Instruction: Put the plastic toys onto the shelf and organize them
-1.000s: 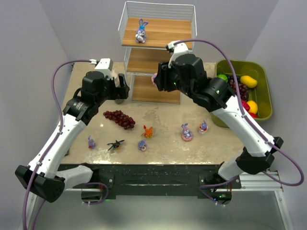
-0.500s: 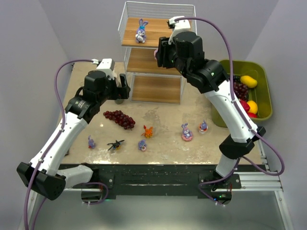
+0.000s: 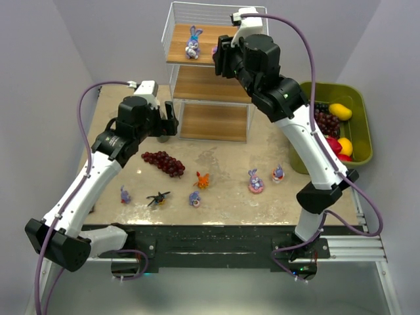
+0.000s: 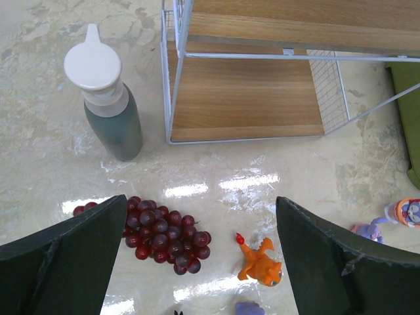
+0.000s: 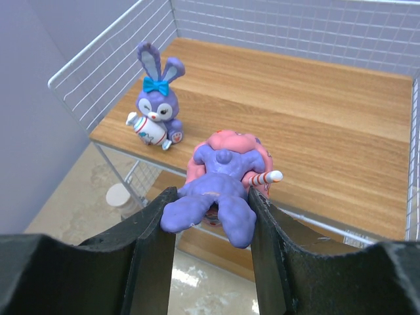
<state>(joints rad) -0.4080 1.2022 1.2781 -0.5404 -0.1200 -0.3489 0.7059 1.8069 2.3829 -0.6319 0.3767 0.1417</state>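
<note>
Glossy, mottled beige counter (image 3: 223,154), plain pale lilac walls all round, and the white wire shelf (image 3: 200,82) standing at the back. Up at the top tier, the right gripper (image 5: 210,197) is clamped on a purple bunny with a pink ring (image 5: 220,187), poised right over the front edge of the top board. Its long axis runs along the fingers, ears toward the wrist, I think, though the wrist view gives only its back. Just beyond, on the left side of that board, a bunny with a blue bow (image 5: 156,115) stands upright, ears straight up, facing the open front. The left gripper (image 4: 200,210) hangs spread wide, holding nothing, above the grapes (image 4: 164,236) and an orange creature (image 4: 260,262) on the counter. A bottle (image 4: 108,98) stands just beside the shelf.
</note>
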